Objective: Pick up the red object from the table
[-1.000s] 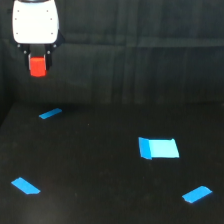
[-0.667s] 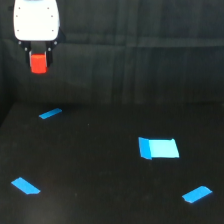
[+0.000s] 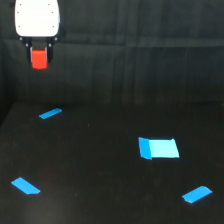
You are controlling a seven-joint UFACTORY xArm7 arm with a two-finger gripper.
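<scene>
**Red object held aloft, clear of table**

Item 1. The red object (image 3: pixel 39 58): small red-orange stubby block, upper part of the exterior view's left, hanging well above the table (image 3: pixel 100 190). Its top is tucked between the dark fingers under the arm's white housing (image 3: pixel 37 19).

Item 2. Gripper (image 3: pixel 39 52): clamped on the red object, one finger on either side. Fingers are blurred; exact contact points cannot be made out.

Change noted: against the views from a second ago, gripper and block sit a little higher in the frame and slightly toward the exterior view's right. Judgement: the lift is continuing and the pick looks essentially achieved; what remains is keeping the grip secure.

Item 3. Table: matte black surface bearing blue tape strips (image 3: pixel 50 114), with others at the near left and near right, plus one light-blue rectangle (image 3: pixel 159 148). These marks lie where they lay before.

Containers: none visible; nothing is held in or on anything apart from the block in the gripper.
</scene>
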